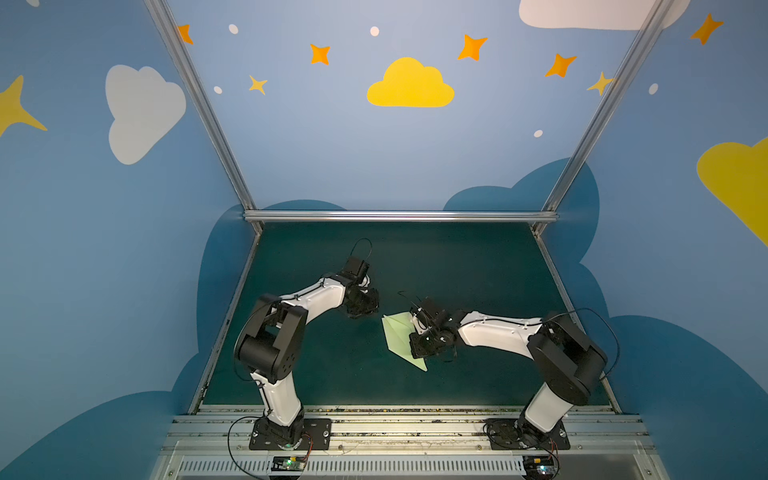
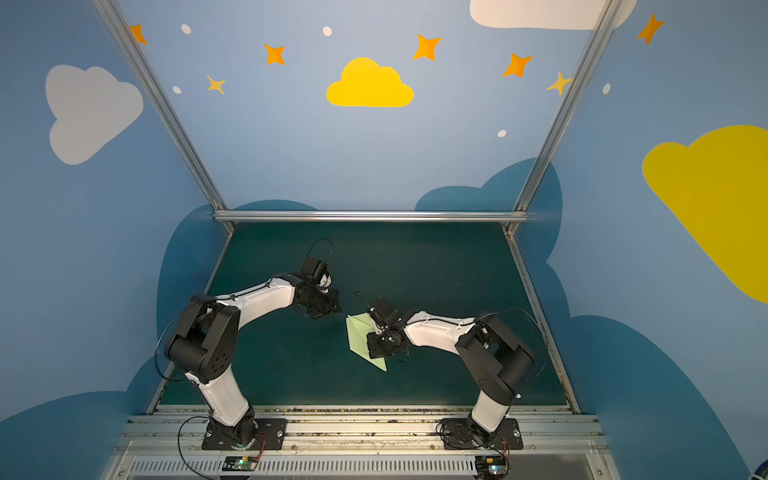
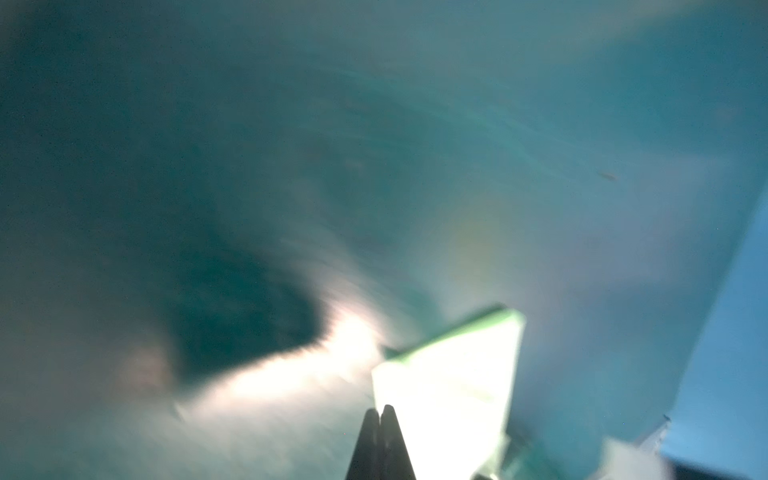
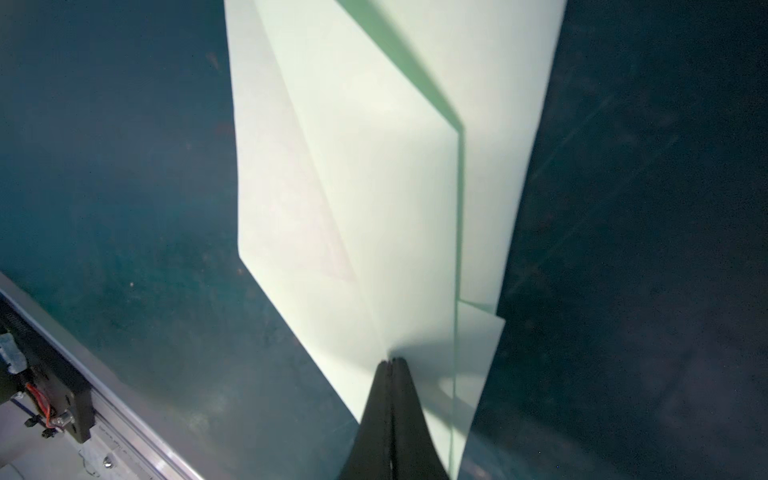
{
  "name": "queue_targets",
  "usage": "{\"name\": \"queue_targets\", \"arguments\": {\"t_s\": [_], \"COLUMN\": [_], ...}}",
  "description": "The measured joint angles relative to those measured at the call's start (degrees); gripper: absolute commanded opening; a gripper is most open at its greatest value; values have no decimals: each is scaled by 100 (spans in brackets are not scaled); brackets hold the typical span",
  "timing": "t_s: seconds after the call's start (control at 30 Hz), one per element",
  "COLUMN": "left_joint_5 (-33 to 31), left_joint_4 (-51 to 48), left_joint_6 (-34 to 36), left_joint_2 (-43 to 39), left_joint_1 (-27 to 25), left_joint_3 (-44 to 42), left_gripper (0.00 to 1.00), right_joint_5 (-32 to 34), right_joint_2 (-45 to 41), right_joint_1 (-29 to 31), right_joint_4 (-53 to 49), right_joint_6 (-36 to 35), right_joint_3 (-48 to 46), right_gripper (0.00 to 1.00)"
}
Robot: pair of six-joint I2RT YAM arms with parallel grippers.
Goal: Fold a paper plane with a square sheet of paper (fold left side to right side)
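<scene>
R gripper (image 4: 392,361): jaws shut, tips meeting w/ no gap. The tip end is down on the paper sheet (image 4: 374,187), right at a crease line near one edge. It looks like it's pressing from on top, not pinching, and nothing shows btwn the jaws. In both top views the R gripper's black body covers the sheet's right side, w/ the wrist angled down over it.

L gripper (image 3: 380,409): jaws shut too, tips together, holding nothing. Its wrist view is badly blurred. Only a bright corner of the sheet shows there, just past the tips; can't tell if they touch. In a top view the L gripper (image 1: 363,309) sits just beside the sheet's far left corner, w/ a strip of mat btwn them.

The sheet (image 1: 397,337) is pale green, folded into a long pointed shape w/ several layers. The wide end faces the back wall. The point aims toward the front rail (image 1: 415,419) and a bit to the right. The right wrist view shows one upper layer standing slightly off the layer below and throwing a green shadow line.

The sheet lies on the dark green mat (image 1: 457,266), approx mid-table, a little nearer the R arm.

Around it: blue walls (image 1: 332,145) w/ yellow and white clouds and orange stars.
</scene>
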Motion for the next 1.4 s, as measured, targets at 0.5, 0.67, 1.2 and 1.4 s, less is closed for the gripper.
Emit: {"name": "queue_targets", "arguments": {"t_s": [0.5, 0.67, 1.2, 1.4], "left_joint_5": [96, 42, 42, 37], "left_joint_4": [520, 555, 575, 570], "left_joint_6": [-468, -472, -472, -468], "left_joint_2": [811, 820, 820, 820], "left_joint_1": [-946, -946, -946, -946], "left_joint_3": [15, 15, 7, 63], "left_gripper": [4, 4, 4, 4], "right_joint_5": [0, 13, 157, 227], "right_joint_2": [-55, -227, -1836, -2745], "right_joint_1": [2, 9, 249, 328], "right_joint_4": [94, 352, 693, 140], "right_joint_6": [2, 55, 721, 1008], "right_joint_3": [-87, -358, -2031, -2507], "right_gripper": [0, 0, 0, 0]}}
